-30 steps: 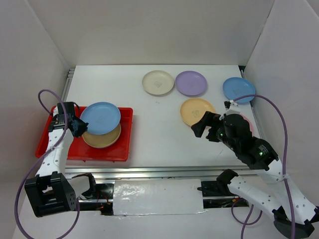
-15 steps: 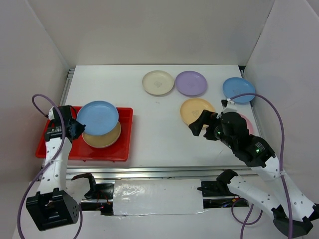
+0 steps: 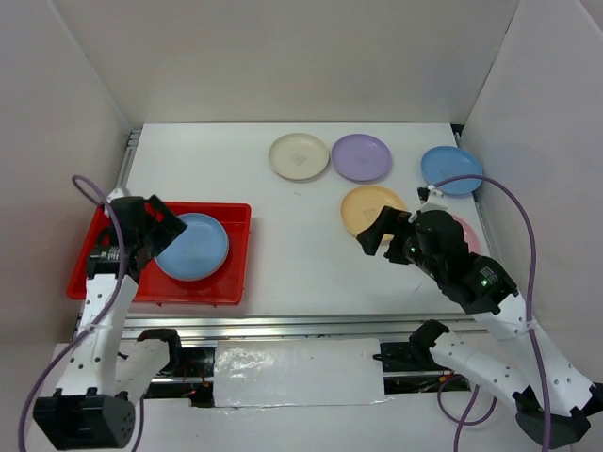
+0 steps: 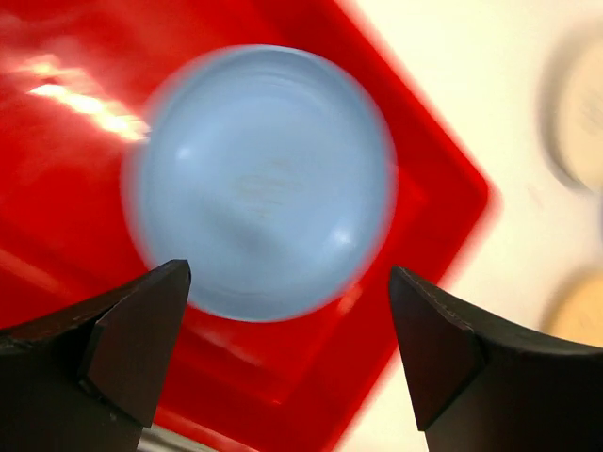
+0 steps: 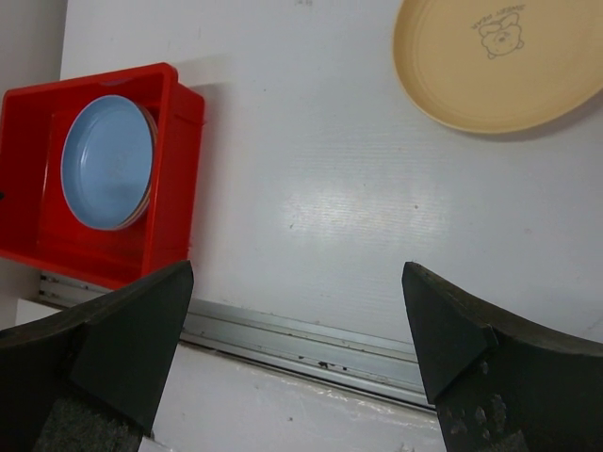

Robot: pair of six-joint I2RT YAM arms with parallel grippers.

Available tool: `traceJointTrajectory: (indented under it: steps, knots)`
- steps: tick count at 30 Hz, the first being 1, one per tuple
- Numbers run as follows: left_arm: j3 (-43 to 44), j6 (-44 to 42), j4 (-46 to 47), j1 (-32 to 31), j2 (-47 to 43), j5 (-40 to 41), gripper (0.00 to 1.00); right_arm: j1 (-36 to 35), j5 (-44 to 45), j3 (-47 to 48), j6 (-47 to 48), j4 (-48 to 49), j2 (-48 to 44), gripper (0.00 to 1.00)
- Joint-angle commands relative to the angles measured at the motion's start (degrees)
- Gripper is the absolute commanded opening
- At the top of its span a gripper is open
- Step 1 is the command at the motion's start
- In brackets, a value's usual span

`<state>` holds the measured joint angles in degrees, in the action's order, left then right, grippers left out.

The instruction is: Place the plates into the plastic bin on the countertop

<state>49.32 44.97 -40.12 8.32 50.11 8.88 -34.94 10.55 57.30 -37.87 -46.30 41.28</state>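
The red bin (image 3: 85, 273) sits at the near-left corner of the desk (image 3: 292, 264), its long axis running left to right along the near rail. The blue plate (image 3: 193, 247) lies flat in the bin's right half, hollow face up. From my right wrist I can see a thin cream-orange rim (image 5: 151, 160) peeping out under its right edge, so it rests on another plate.

My left fingers (image 3: 158, 235) are spread wide above the blue plate's left side. They hold nothing, and in the wrist view the plate shows blurred in the gap between the two tips. A second ago they were pinched on that plate's left rim, holding it tilted above the stack; now it is down and level and they have let go.

My right fingers (image 3: 375, 234) are wide apart too and empty, hanging over bare desk just beside the near-left edge of the yellow-orange plate (image 3: 374, 207), much where they were a second ago.

Farther back, the cream plate (image 3: 299, 156) and the purple plate (image 3: 362, 157) lie side by side, with a second blue plate (image 3: 451, 169) near the right rail. All four lie flat on the desk, unmoved.
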Motion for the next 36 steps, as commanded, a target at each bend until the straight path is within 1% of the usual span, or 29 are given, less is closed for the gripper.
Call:
traceJointTrajectory:
  steps: [1, 2, 3, 4, 5, 6, 7, 8, 9, 10, 12, 13, 14, 15, 18, 19, 22, 25, 26, 28, 29, 30, 31, 33, 34, 35, 36]
  knots:
    - [3.6, 0.5, 6.3, -11.3, 0.2, -4.3, 0.99, 0.7, 3.3, 0.4, -0.5, 3.4, -0.1, 1.00]
    - [4.5, 1.3, 8.4, -20.4, 3.2, -2.5, 0.99, 1.0, 4.1, 0.1, -1.5, 3.7, -0.5, 1.00]
    - [6.9, 2.0, 9.3, -25.0, 5.9, -0.3, 0.99, 1.3, 6.1, -0.5, -2.1, 3.9, -0.6, 1.00]
    - [8.4, 2.4, 10.5, -30.3, 11.6, 1.7, 0.99, 1.5, 7.5, -0.8, -2.6, 3.9, -0.7, 1.00]
    - [10.8, 2.8, 10.7, -40.1, 15.2, 7.5, 0.99, 1.8, 9.0, -1.0, -4.4, 3.2, -1.0, 1.00]
    - [16.2, 2.6, 10.8, -44.3, 19.1, 9.8, 0.99, 2.6, 10.5, -1.1, -5.5, 2.7, -1.2, 1.00]
    - [19.2, 1.2, 11.1, -47.8, 27.6, 11.1, 0.99, 2.9, 13.3, -1.3, -6.3, 2.2, -1.5, 1.00]
    - [22.6, 0.8, 10.8, -51.8, 32.0, 11.2, 0.99, 2.9, 14.2, -1.7, -7.6, 1.6, -2.9, 1.00]
    - [29.3, 0.5, 10.5, -53.1, 36.5, 10.7, 0.99, 3.6, 15.0, -1.8, -8.1, 1.3, -3.7, 1.00]
    - [32.2, 0.4, 10.5, -54.0, 44.4, 10.5, 0.99, 4.0, 15.6, -2.1, -8.4, 1.3, -4.7, 1.00]
    - [39.8, 0.6, 12.0, -55.2, 51.1, 9.4, 0.99, 5.2, 15.2, -2.5, -7.8, 1.6, -7.3, 1.00]
    - [41.8, 1.3, 12.7, -55.2, 56.9, 9.0, 0.99, 5.8, 14.2, -2.5, -7.3, 1.3, -7.6, 1.00]
    - [45.0, 1.5, 13.7, -54.8, 59.2, 8.3, 0.99, 6.3, 13.9, -2.1, -6.4, 0.7, -7.8, 1.00]
    - [46.4, 2.2, 15.9, -54.7, 63.3, 6.4, 0.99, 7.2, 13.4, -2.0, -5.8, 0.3, -7.6, 1.00]
    - [48.0, 4.1, 21.0, -53.8, 67.4, 3.9, 0.99, 8.4, 11.0, -1.9, -3.7, -0.6, -6.8, 1.00]
    - [47.4, 4.6, 25.9, -53.4, 67.9, 3.5, 0.99, 9.1, 10.5, -2.4, -2.8, -0.4, -6.8, 1.00]
    - [46.9, 6.4, 30.3, -52.6, 71.0, 2.7, 0.99, 10.5, 7.8, -3.2, -0.8, 0.5, -6.5, 1.00]
    - [51.7, 6.8, 28.2, -53.1, 76.3, 4.7, 0.99, 11.6, 5.3, -4.5, 0.7, 0.9, -5.3, 1.00]
    - [55.2, 6.8, 25.7, -53.3, 77.8, 5.5, 0.99, 12.3, 4.8, -4.8, 1.0, 1.2, -5.2, 1.00]
    - [58.6, 7.1, 23.3, -53.8, 82.1, 7.3, 0.99, 13.0, 3.4, -5.8, 1.7, 1.8, -5.2, 1.00]
    - [62.0, 7.5, 19.9, -53.9, 83.4, 7.9, 0.97, 13.6, 3.1, -6.0, 2.0, 2.0, -5.2, 1.00]
    - [63.6, 8.7, 17.9, -53.9, 86.0, 8.6, 0.95, 14.0, 2.4, -6.1, 2.3, 2.1, -5.3, 1.00]
    - [65.7, 9.6, 15.4, -54.0, 87.8, 9.6, 0.88, 14.8, 2.1, -6.4, 2.7, 2.3, -5.5, 1.00]
    - [66.4, 10.6, 13.6, -54.1, 88.9, 10.8, 0.80, 15.5, 1.4, -6.6, 3.1, 2.4, -5.9, 1.00]
    - [66.4, 10.8, 13.2, -54.1, 89.2, 11.2, 0.71, 15.9, 0.7, -6.6, 3.6, 2.4, -6.0, 1.00]
    - [65.9, 11.1, 13.2, -53.9, 89.4, 11.5, 0.67, 16.2, 0.4, -6.7, 3.8, 2.4, -6.0, 1.00]
    - [65.5, 12.1, 12.4, -53.8, 89.4, 11.6, 0.60, 16.7, 0.0, -6.5, 4.1, 2.3, -6.1, 1.00]
